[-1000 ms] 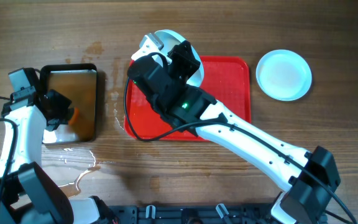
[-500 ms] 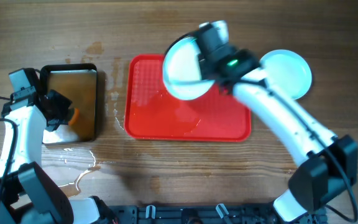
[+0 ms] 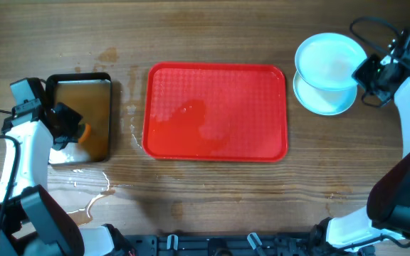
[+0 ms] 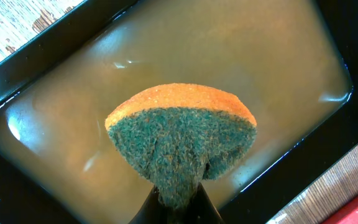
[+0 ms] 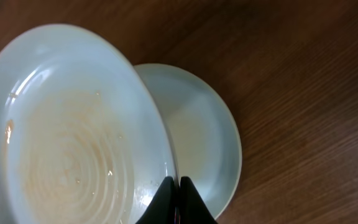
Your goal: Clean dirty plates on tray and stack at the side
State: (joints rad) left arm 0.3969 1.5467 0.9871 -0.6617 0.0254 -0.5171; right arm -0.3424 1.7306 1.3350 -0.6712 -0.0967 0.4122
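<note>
From my console I see the right gripper (image 3: 371, 71) at the far right of the table (image 3: 212, 35), its jaws clenched on the right rim of one plate (image 3: 326, 60). That plate hangs over a second plate (image 3: 326, 105) lying on the wood, shifted a little toward the far side so that the lower one shows as a crescent on the near side. I cannot tell whether the two touch. In the right wrist view the held plate (image 5: 73, 137) carries faint orange-brown streaks across its wet middle (a film rather than a blob), and the lower plate (image 5: 201, 137) looks plain. The tray (image 3: 216, 114) lies mid-table, just left of both plates, with a wet patch on its left-centre part. At far left the left gripper (image 3: 66, 124) pinches a sponge (image 4: 182, 137), green scouring face toward the wrist camera and orange back behind, over the black pan (image 3: 77, 77) of brownish liquid. A puddle (image 3: 84, 188) lies on the wood just near of the pan.
</note>
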